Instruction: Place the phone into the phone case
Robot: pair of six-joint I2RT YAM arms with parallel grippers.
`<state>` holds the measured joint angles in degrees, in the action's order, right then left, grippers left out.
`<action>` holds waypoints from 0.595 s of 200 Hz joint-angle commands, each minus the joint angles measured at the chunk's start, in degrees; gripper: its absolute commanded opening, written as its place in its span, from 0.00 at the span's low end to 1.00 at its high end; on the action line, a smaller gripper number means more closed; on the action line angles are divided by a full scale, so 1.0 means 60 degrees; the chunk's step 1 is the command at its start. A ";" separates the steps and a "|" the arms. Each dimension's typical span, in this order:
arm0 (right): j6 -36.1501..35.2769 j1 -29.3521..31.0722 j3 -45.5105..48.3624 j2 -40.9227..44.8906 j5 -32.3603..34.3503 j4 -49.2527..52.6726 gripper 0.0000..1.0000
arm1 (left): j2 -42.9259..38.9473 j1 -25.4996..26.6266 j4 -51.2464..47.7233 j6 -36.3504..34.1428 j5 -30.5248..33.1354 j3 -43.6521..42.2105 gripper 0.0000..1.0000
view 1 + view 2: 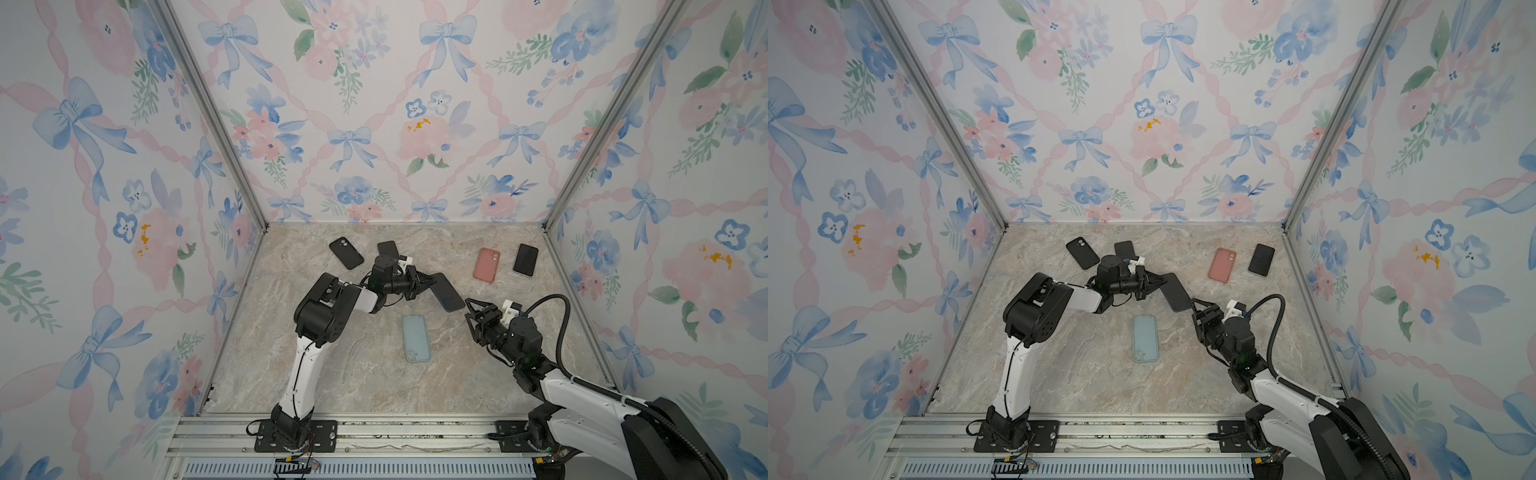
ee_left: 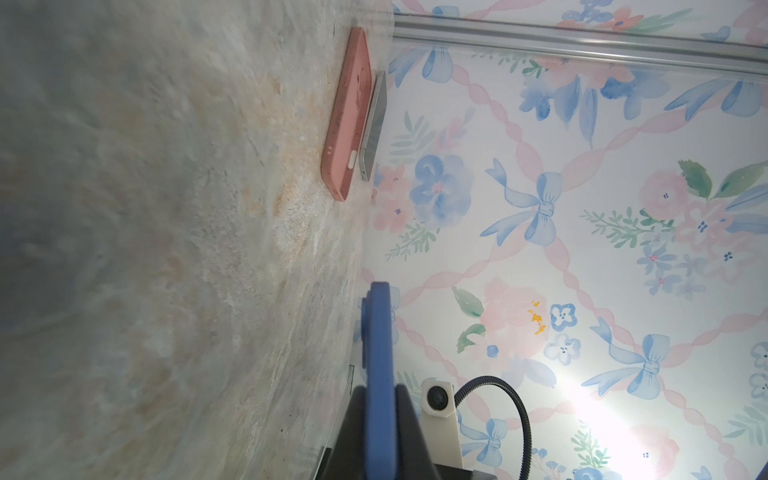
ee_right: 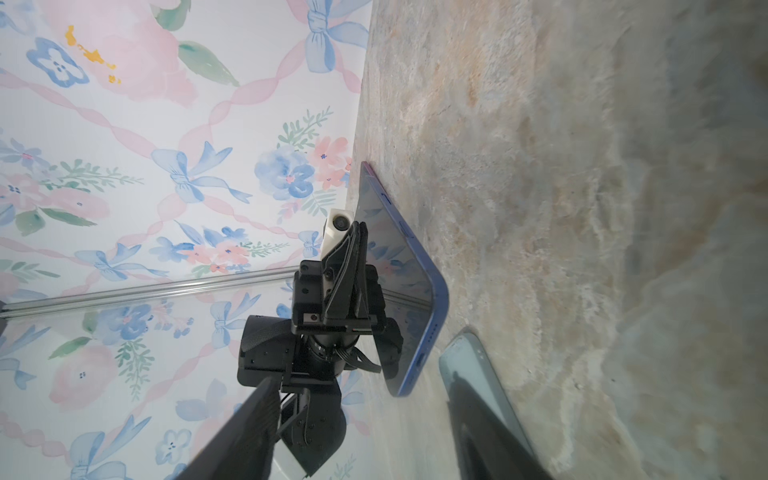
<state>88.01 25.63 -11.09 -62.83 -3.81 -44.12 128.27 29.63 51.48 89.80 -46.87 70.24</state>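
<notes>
Left gripper point(image 1: 432, 283) is seen clamped on the far end of the blue phone point(image 1: 449, 293), which is held over the marble table point(image 1: 332, 374), right of centre. Right gripper point(image 1: 471, 309) is positioned with jaws apart just beside the phone's near right end. The light blue phone case point(image 1: 416, 338) is laid flat on the table, nearer and slightly left of the phone.
</notes>
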 commanded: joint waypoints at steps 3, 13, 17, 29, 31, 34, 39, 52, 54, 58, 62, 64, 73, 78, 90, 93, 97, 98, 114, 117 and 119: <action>0.0278 0.0071 0.0102 -0.1064 0.0040 -0.2582 0.61 | -0.0562 0.0057 0.1455 0.0872 -0.0025 -0.0046 0.00; 0.0442 0.0079 0.0105 -0.1785 -0.0055 -0.3467 0.58 | -0.0619 0.0057 0.1507 0.0921 -0.0025 -0.0061 0.00; 0.0497 0.0082 0.0095 -0.2067 -0.0116 -0.3867 0.58 | -0.0657 0.0057 0.1512 0.0913 -0.0032 -0.0061 0.00; 0.0724 0.0089 0.0120 -0.3009 -0.0219 -0.5136 0.55 | -0.0745 0.0043 0.1502 0.0910 -0.0010 -0.0103 0.00; 0.0767 0.0082 0.0120 -0.3156 -0.0226 -0.5371 0.55 | -0.0758 0.0043 0.1513 0.0908 -0.0010 -0.0104 0.00; 0.0806 0.0093 0.0131 -0.3420 -0.0237 -0.5678 0.53 | -0.0776 0.0043 0.1510 0.0901 -0.0023 -0.0105 0.00; 0.0933 0.0082 0.0099 -0.3762 -0.0314 -0.6054 0.51 | -0.0786 0.0044 0.1512 0.0898 -0.0025 -0.0130 0.00; 0.0841 0.0108 -0.0110 -0.4087 -0.0481 -0.6058 0.49 | -0.0812 0.0043 0.1508 0.0894 0.0003 -0.0213 0.00; 0.0778 0.0130 -0.0124 -0.4081 -0.0471 -0.6052 0.48 | -0.0826 0.0043 0.1511 0.0890 0.0004 -0.0220 0.00; 0.0692 0.0160 -0.0145 -0.4064 -0.0430 -0.6050 0.47 | -0.0839 0.0043 0.1503 0.0871 0.0003 -0.0235 0.00; 0.0646 0.0178 -0.0166 -0.4026 -0.0408 -0.6050 0.47 | -0.0844 0.0043 0.1499 0.0869 0.0004 -0.0257 0.00; 0.0616 0.0170 -0.0167 -0.4019 -0.0391 -0.6050 0.47 | -0.0842 0.0043 0.1505 0.0868 0.0004 -0.0264 0.00; 0.0544 0.0127 -0.0131 -0.3910 -0.0382 -0.6043 0.45 | -0.0864 0.0043 0.1520 0.0861 0.0019 -0.0316 0.00; 0.0533 0.0084 -0.0096 -0.3852 -0.0380 -0.6049 0.44 | -0.0878 0.0043 0.1510 0.0847 0.0017 -0.0330 0.00; 0.0509 0.0022 -0.0005 -0.3758 -0.0375 -0.6016 0.41 | -0.0890 0.0043 0.1506 0.0839 0.0034 -0.0381 0.00; 0.0503 0.0023 0.0002 -0.3742 -0.0386 -0.6000 0.41 | -0.0895 0.0043 0.1508 0.0830 0.0036 -0.0396 0.00; 0.0494 0.0032 0.0000 -0.3727 -0.0389 -0.5979 0.39 | -0.0896 0.0043 0.1515 0.0817 0.0048 -0.0408 0.00; 0.0486 0.0026 0.0002 -0.3725 -0.0390 -0.5978 0.39 | -0.0891 0.0043 0.1514 0.0814 0.0048 -0.0410 0.00; 0.0464 0.0029 -0.0020 -0.3710 -0.0415 -0.5977 0.33 | -0.0885 0.0043 0.1505 0.0809 0.0078 -0.0442 0.00; 0.0473 0.0042 -0.0042 -0.3723 -0.0419 -0.5977 0.31 | -0.0885 0.0043 0.1502 0.0802 0.0078 -0.0449 0.00; 0.0474 0.0044 -0.0052 -0.3723 -0.0419 -0.5984 0.30 | -0.0881 0.0054 0.1510 0.0801 0.0078 -0.0447 0.00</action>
<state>92.01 25.93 -11.16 -86.24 -5.96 -76.84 125.99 29.65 57.23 93.78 -46.28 67.81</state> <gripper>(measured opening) 0.344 0.085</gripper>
